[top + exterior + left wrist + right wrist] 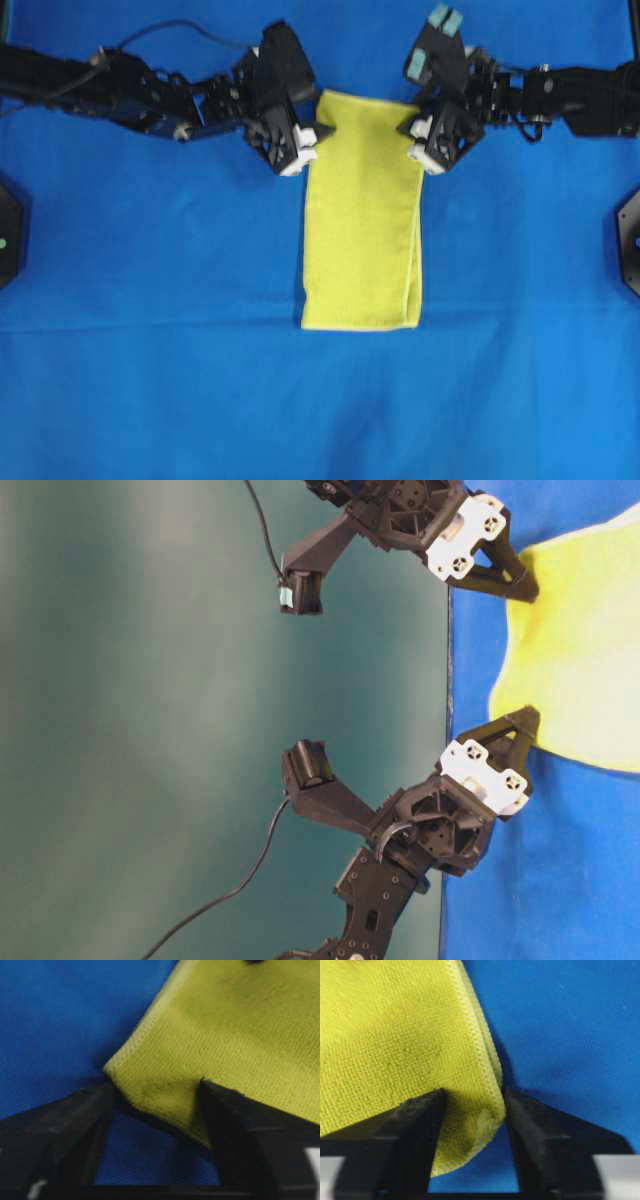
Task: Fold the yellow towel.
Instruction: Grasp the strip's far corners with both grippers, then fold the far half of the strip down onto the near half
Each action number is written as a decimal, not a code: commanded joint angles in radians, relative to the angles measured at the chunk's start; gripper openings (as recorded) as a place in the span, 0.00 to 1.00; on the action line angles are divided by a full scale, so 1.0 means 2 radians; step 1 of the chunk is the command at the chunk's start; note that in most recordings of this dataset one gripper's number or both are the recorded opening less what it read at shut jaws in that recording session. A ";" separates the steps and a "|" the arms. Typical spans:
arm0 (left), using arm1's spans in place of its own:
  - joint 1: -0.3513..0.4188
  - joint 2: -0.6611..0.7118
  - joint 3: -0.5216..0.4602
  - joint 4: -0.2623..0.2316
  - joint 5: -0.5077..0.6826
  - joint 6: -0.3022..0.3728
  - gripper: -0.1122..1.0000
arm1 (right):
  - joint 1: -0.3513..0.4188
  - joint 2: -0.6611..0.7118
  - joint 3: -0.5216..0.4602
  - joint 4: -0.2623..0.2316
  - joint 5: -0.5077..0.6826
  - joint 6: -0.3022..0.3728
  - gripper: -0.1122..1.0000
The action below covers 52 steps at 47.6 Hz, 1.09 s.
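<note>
The yellow towel (pixel 362 220) lies on the blue cloth as a long narrow rectangle, folded in layers, with its stacked hems along the right side. My left gripper (pixel 318 140) is at its far left corner and my right gripper (pixel 410 140) at its far right corner. In the left wrist view the left gripper (pixel 155 1082) is open, its fingers set wide on either side of the towel (pixel 225 1025) corner. In the right wrist view the right gripper (pixel 474 1091) is open too, and the layered corner of the towel (pixel 385 1035) fills most of the gap between the fingers.
A blue cloth (pixel 150 380) covers the whole table. Black arm mounts sit at the left edge (pixel 5 230) and the right edge (pixel 630 235). In the table-level view a dark teal wall (pixel 150 730) stands behind the arms.
</note>
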<state>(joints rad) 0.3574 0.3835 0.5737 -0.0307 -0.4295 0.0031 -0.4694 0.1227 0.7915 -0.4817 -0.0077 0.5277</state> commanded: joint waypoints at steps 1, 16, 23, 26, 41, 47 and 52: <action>0.002 -0.007 -0.005 0.001 -0.003 0.000 0.60 | 0.001 0.000 -0.002 -0.002 -0.002 -0.001 0.49; 0.002 -0.011 -0.005 0.002 0.001 0.006 0.14 | 0.004 -0.012 0.008 -0.002 0.002 0.001 0.15; 0.002 -0.030 -0.007 0.002 0.012 0.023 0.14 | 0.003 -0.044 0.015 -0.001 0.028 0.002 0.15; 0.002 -0.044 -0.008 0.001 0.017 0.035 0.14 | 0.001 -0.063 0.018 -0.001 0.046 0.002 0.15; 0.002 -0.069 -0.007 0.002 0.019 0.058 0.14 | -0.007 -0.122 0.030 -0.002 0.073 0.001 0.15; -0.002 -0.074 0.000 0.002 0.019 0.055 0.14 | -0.005 -0.124 0.031 -0.002 0.068 0.005 0.15; -0.013 -0.084 0.012 0.002 0.019 0.054 0.14 | 0.006 -0.130 0.033 0.001 0.069 0.009 0.15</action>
<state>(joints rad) 0.3467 0.2623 0.5906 -0.0276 -0.3881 0.1135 -0.4648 -0.1150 0.8575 -0.4832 0.1289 0.5461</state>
